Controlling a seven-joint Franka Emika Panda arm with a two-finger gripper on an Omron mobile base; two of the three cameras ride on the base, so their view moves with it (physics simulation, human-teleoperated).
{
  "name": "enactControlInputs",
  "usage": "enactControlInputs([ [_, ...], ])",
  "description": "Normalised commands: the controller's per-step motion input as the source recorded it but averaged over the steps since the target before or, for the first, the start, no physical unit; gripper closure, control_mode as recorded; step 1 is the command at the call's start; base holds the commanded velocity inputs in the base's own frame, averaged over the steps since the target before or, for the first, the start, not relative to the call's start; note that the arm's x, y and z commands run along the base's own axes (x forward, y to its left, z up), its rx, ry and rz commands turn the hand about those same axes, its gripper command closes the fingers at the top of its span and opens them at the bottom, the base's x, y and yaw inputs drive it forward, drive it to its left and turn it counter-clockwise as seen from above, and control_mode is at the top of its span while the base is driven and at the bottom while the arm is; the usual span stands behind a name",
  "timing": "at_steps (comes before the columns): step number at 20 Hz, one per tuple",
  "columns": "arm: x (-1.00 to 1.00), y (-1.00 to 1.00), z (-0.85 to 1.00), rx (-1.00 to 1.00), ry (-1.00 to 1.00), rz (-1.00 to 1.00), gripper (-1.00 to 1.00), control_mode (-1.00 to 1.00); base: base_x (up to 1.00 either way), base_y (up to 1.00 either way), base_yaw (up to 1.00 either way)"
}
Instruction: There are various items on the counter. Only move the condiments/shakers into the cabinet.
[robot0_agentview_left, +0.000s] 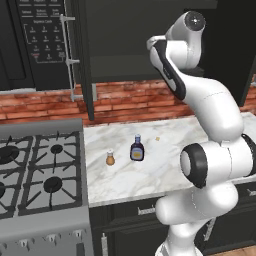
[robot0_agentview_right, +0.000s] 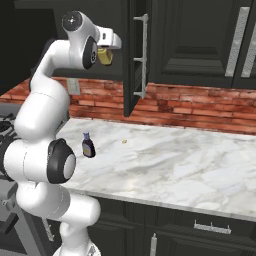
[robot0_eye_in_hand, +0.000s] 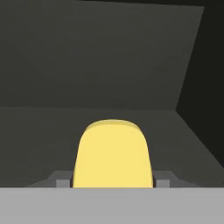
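Reaching up into the cabinet, the big white arm holds the gripper high, with the dark shelf floor just under it and the back wall ahead. The tall cabinet door stands open, off to the side of the gripper in the right base view.

Far below the gripper lies the counter. Two of the condiments wait down there. The dark sauce bottle stands near the middle, and the small orange shaker stands near it, a bit toward the stove. A tiny orange speck sits on the marble too, and it should stay there.

The yellow squeeze bottle sits between the fingers. The gripper is closed around it, its fingers still wide apart, holding it tight.

I think the step now is putting the first bottle away. Next, the bottle should go down gently until it rests on the shelf. Then the fingers should let go and pull straight back so they do not knock it over. After that, two more trips look needed, for the sauce bottle and the shaker.
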Motion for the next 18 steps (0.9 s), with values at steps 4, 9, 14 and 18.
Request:
enactControlInputs([
  [4,0.08,0.00,-0.16,0.00,0.15,0.00,1.00,-1.00,0.00,0.00,0.00],
  [9,0.12,0.00,-0.01,0.01,0.04,0.00,1.00,-1.00,0.00,0.00,0.00],
  [14,0.01,0.00,-0.16,0.00,0.00,0.00,1.00,-1.00,0.00,0.00,0.00],
  [18,0.00,0.00,-0.26,0.00,0.00,0.00,1.00,-1.00,0.00,0.00,0.00],
])
